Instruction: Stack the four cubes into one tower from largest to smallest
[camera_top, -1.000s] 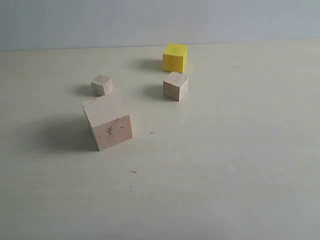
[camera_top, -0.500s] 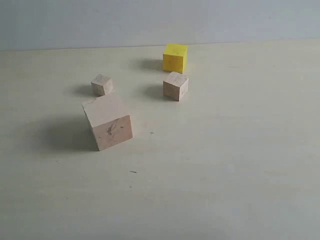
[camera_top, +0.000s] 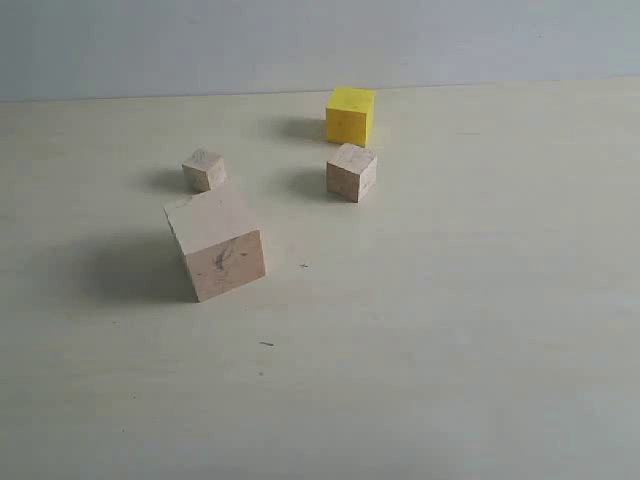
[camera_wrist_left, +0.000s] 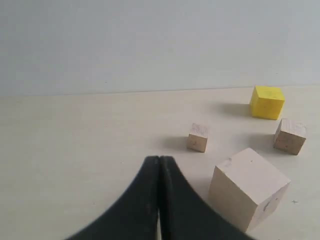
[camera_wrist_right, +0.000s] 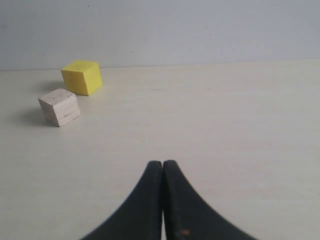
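No cube has moved — the yellow cube (camera_top: 350, 115) sits at one o'clock from the large cube (camera_top: 215, 243). The left gripper (camera_wrist_left: 159, 165) and right gripper (camera_wrist_right: 163, 167) stay clenched, empty — stacking is unstarted.

A pale tabletop (camera_top: 450, 380), on which two small dark specks (camera_top: 266, 344) are seen, is backed by a plain grey wall (camera_top: 200, 40).

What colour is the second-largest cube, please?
The second-largest cube is bright yellow; the exterior view shows it best.
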